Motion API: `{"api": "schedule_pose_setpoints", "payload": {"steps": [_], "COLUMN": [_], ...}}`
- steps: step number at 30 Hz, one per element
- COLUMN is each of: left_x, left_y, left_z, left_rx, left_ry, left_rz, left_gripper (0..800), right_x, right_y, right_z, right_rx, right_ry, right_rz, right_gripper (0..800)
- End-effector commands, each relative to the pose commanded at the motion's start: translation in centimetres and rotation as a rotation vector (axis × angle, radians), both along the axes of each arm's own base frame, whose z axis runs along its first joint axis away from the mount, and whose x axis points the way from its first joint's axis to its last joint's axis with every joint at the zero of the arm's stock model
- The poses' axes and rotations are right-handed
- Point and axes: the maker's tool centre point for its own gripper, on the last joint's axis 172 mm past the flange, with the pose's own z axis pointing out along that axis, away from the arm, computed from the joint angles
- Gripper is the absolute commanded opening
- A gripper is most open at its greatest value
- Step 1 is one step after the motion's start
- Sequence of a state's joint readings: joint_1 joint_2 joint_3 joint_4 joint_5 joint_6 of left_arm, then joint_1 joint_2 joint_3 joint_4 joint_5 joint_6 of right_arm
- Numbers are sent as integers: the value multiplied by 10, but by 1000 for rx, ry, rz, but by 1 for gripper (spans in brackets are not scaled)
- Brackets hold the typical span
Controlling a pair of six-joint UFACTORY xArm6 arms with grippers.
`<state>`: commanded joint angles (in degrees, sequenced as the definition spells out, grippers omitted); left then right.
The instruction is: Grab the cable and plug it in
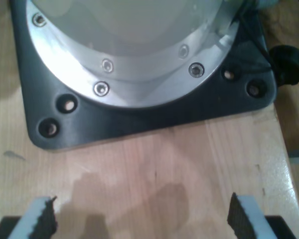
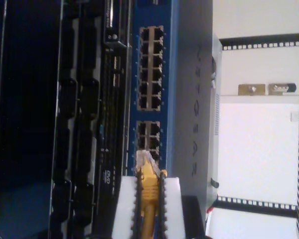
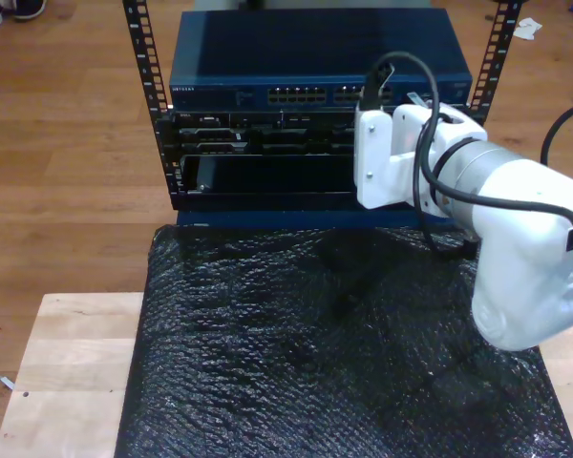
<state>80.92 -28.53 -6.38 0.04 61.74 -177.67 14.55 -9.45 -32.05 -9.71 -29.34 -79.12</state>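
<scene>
Second gripper (image 2: 148,209): jaws closed on the yellow cable (image 2: 149,199), toothed black pads (image 2: 137,211) pressing it from both sides. Clear plug (image 2: 142,160) projects past the fingertips, aimed at the lower block of ports (image 2: 149,139) on the blue network switch (image 2: 172,74); whether the plug tip touches a port cannot be told. A second port block (image 2: 150,68) sits further along the same face.

Exterior view: white arm (image 3: 516,239) enters from that view's right, its wrist (image 3: 392,157) held before the rack (image 3: 310,105), the switch on top, black units beneath. Black bubble-wrap sheet (image 3: 334,343) covers the wooden table (image 3: 67,372).

First gripper (image 1: 142,219): jaws wide apart, holding nothing, above pale wood (image 1: 154,164), near a black base plate (image 1: 154,114) carrying a silver bolted flange (image 1: 134,84).
</scene>
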Motion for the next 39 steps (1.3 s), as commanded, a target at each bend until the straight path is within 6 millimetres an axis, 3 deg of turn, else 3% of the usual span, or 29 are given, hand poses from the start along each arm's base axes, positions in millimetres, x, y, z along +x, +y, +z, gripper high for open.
{"api": "schedule_pose_setpoints", "payload": {"steps": [5,9,25,31,39], "left_x": [0,0,0,0,0], "left_y": [0,0,0,0,0], "left_z": [0,0,0,0,0], "left_rx": [0,0,0,0,0], "left_ry": [-1,0,-1,0,0], "left_rz": [-1,0,-1,0,0], "left_gripper": [800,800,800,800,800], "right_x": [5,10,15,35,44], "right_y": [-4,-5,-7,-24,-21], "right_z": [-1,17,-10,5,-7], "right_rx": [15,35,87,138,148], "right_ry": [-25,-78,-120,-236,-252], "right_rz": [-7,-8,-14,-40,-35], "right_gripper": [0,0,0,0,0]}}
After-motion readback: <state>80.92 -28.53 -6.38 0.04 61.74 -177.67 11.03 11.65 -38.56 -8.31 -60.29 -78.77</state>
